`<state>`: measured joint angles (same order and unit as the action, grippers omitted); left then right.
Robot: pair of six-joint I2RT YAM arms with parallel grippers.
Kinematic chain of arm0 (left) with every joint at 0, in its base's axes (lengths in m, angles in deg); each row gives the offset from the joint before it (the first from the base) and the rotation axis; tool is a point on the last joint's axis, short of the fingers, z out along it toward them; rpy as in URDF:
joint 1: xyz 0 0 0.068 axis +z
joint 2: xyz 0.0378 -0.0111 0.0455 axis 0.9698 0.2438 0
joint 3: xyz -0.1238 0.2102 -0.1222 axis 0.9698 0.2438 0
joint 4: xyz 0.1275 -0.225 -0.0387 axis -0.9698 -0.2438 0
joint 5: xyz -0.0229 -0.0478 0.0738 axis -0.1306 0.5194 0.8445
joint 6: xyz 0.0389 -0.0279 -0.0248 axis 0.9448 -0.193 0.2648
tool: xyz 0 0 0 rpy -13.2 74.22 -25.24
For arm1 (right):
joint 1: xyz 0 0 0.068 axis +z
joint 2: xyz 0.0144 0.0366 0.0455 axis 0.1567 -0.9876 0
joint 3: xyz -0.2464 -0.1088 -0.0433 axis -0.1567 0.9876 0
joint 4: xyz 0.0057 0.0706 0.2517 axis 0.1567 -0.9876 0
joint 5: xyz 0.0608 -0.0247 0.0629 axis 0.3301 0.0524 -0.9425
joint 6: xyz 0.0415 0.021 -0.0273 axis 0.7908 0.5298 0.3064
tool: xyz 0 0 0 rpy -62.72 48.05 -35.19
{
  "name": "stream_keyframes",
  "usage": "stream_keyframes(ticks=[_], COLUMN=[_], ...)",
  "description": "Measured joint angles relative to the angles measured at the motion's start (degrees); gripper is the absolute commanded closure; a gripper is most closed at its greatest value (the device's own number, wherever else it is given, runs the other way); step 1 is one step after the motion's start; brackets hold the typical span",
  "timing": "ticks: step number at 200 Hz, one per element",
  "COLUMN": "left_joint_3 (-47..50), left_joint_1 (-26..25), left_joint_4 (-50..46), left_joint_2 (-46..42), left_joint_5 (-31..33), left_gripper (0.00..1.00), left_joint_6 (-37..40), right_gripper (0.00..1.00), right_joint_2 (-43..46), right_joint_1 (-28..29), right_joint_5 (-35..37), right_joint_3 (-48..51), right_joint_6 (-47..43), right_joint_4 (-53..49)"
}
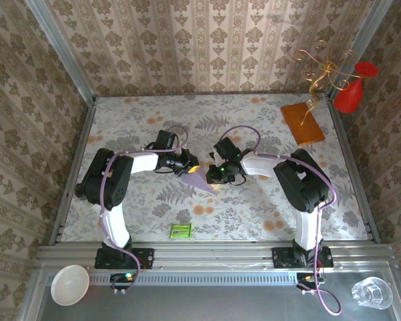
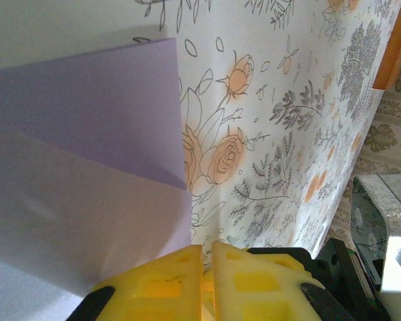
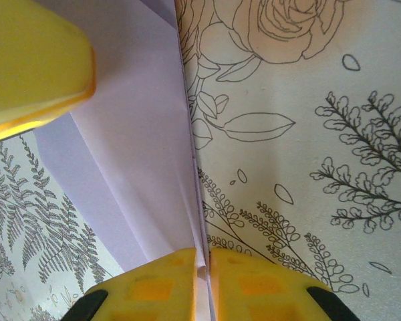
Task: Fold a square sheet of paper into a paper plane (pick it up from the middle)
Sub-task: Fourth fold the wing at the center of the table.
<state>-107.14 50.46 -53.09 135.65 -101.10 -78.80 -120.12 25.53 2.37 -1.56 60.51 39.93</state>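
Left gripper [image 1: 189,165]: jaws nearly together, empty, just above the folded lavender sheet [image 1: 199,179]. Right gripper [image 1: 218,175]: jaws pressed shut on the sheet's creased edge. Sheet sat between the two grippers at the middle of the table [image 1: 267,200], pointed end toward the arm bases. Green packet [image 1: 180,231] lay apart, nearer the bases.

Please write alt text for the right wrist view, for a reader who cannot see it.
The right gripper pinches the edge of folded lavender paper over a floral tablecloth. Another yellow finger shows at top left.
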Motion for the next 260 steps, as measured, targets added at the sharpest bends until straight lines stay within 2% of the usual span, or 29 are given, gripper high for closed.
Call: stream_keyframes(ticks=[79,194,260], left_joint_3=[1.07,1.05,1.18], left_joint_1=[-2.14,-2.08,-1.92], left_joint_4=[-1.33,-1.42,-1.49], left_joint_2=[-1.9,1.6,1.6], left_joint_5=[1.11,1.68,1.7], left_gripper=[0.87,0.88,0.88], left_joint_6=[0.98,1.22,1.86], right_gripper=[0.83,0.83,0.73], right_joint_2=[-0.07,-0.07,2.25], right_joint_1=[-0.02,-0.02,-0.57], right_joint_5=[0.0,0.0,-1.09], right_joint_3=[0.0,0.0,1.46], right_joint_6=[0.0,0.0,0.92], right_joint_4=[0.0,-0.02,0.59])
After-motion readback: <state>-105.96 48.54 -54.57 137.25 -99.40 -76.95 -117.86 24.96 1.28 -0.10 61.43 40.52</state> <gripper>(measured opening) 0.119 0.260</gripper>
